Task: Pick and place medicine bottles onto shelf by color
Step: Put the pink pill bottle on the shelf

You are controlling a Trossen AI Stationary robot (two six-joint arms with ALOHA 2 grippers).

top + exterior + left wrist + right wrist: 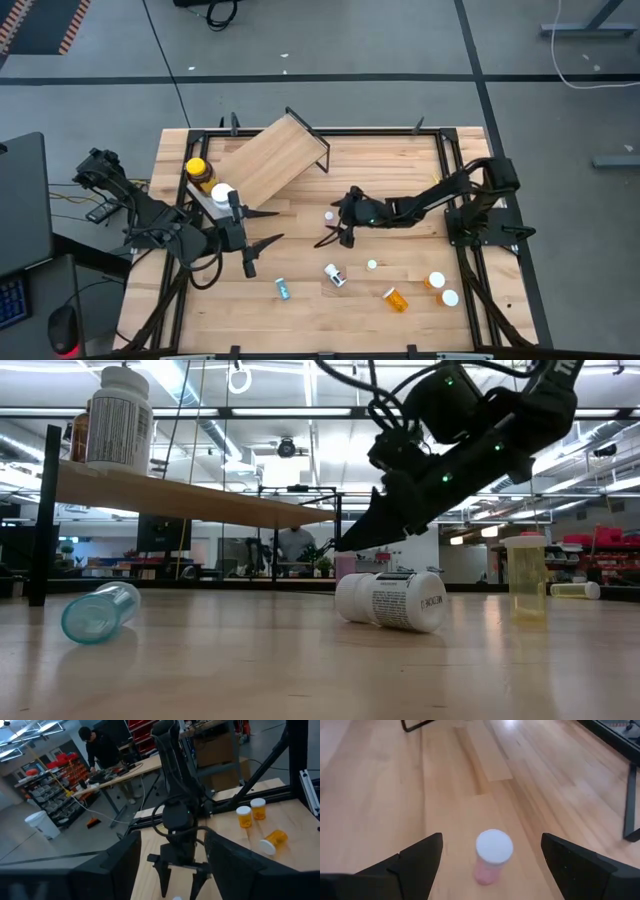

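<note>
Right end effector (332, 232): mine, at the middle of the table (300, 310), fingers spread wide with nothing between them, aimed at the pink vial.
Pink vial (492, 854): upright on the table under a white cap, centred in the gap between my fingers (415, 857) but apart from both; in the high view it stands just off my fingertips at about 9 o'clock (328, 215).
Handling, as I judge it: light, stiff plastic, smooth, narrow in the base, so a nudge from one finger could tip it or send it rolling.
Where to hold: across the body just under the cap, both fingers meeting it together.
Left end effector (262, 226): at about 9 o'clock from my right one, near the shelf edge, fingers apart, holding nothing.
Shelf (265, 160): plywood board at 11 o'clock, carrying the amber jar (198, 171) and the white-capped bottle (222, 193) at its left end.
White bottle (335, 274): on its side at 6 o'clock.
Teal vial (283, 289): lying down at 7 o'clock.
Orange vials: one on its side (396, 298), two upright (436, 281) around 4 o'clock.
</note>
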